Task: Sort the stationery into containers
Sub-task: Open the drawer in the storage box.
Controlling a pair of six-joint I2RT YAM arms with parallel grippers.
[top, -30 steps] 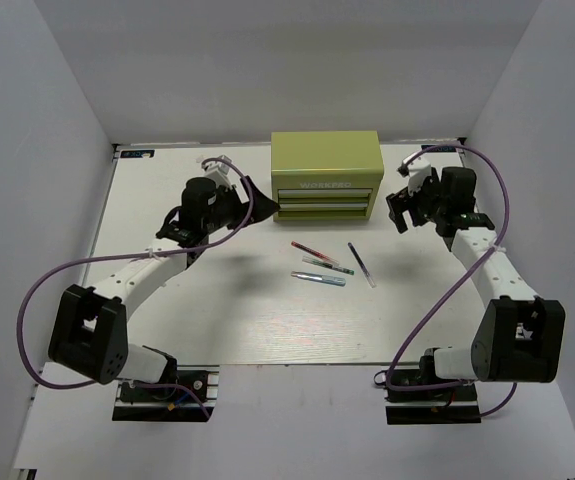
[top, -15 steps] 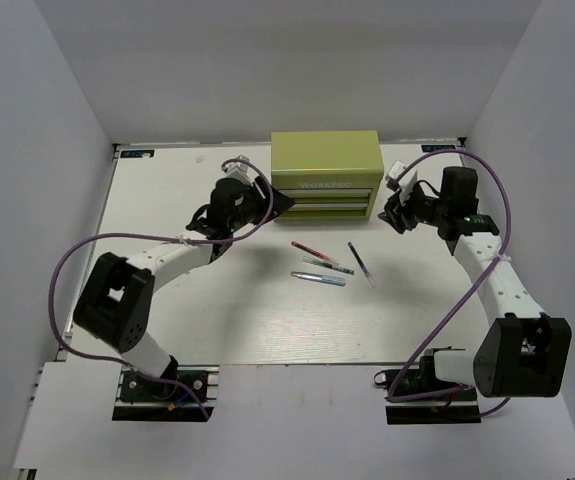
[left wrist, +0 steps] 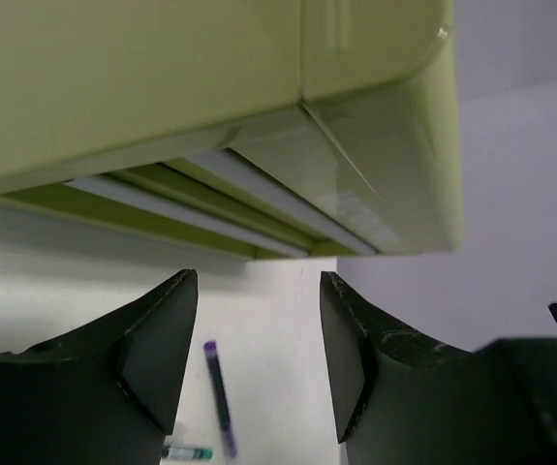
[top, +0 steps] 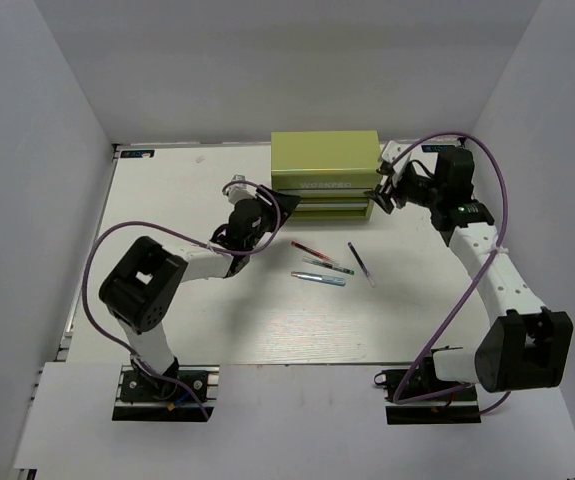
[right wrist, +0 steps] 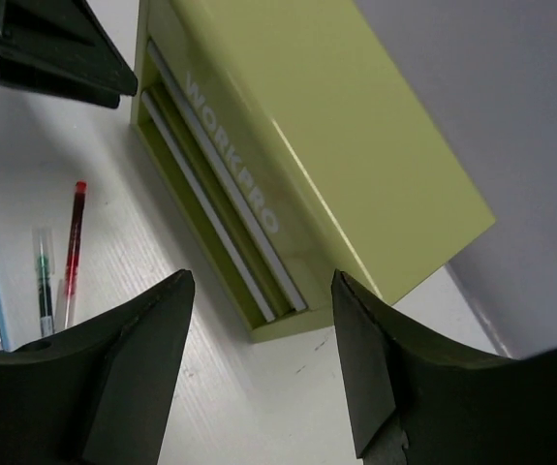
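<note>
So both drawers [top: 325, 204] are closed, hence my left gripper [top: 285, 203] and right gripper [top: 379, 196], jaws apart, flank the chest [top: 327, 155] front; pens [top: 327, 266] wait nearer.

Spread fingers [right wrist: 133, 387] before the yellow-green WORKPRO chest [right wrist: 302, 126], red pen [right wrist: 75, 242] nearby

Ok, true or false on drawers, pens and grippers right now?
1. Both drawers of the chest are shut. True.
2. The left gripper grips the red pen. False: it is open by the chest; the red pen lies on the table.
3. The teal-green pen, pale blue pen and purple pen lie on the table. True.
4. The right gripper hovers over the pens. False: it is open at the chest's right front corner.
</note>
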